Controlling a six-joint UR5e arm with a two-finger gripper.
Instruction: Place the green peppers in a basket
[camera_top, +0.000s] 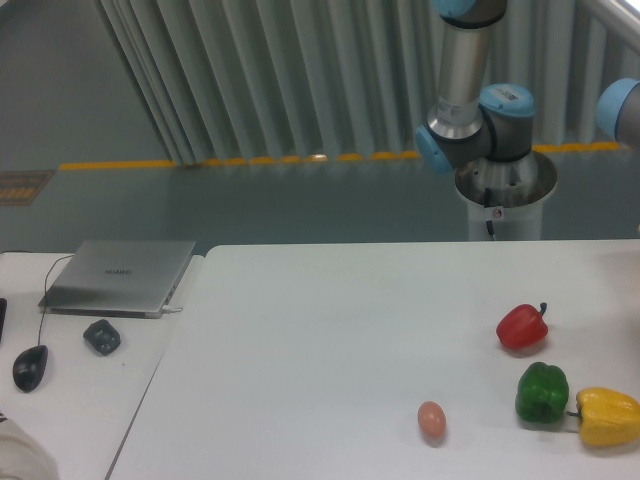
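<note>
At the far left edge, a dark strip of some object is cut off by the frame and cannot be identified. Beside it a black mouse (30, 367) lies on a side desk, its cable running up toward a closed grey laptop (120, 277). Just right of the mouse sits a small dark lump (101, 336), too blurred to name. A pale rounded shape in the bottom left corner is cut off as well.

The white surface (330, 340) fills the middle and right. Near its front edge lies a small pinkish egg-shaped object (431, 418). Further right, a red pepper (522, 327) rests with its stem up. Below it and nearer the front sits the green pepper (542, 393), glossy and lobed, and just to its right a yellow pepper (607, 416) lies close against it; whether they touch is hard to say.

No basket shows anywhere in the view.

Behind the surface stands the robot arm (470, 110) on its pedestal, its upper part running out of the top of the frame. The gripper is out of view, so its opening cannot be told.
</note>
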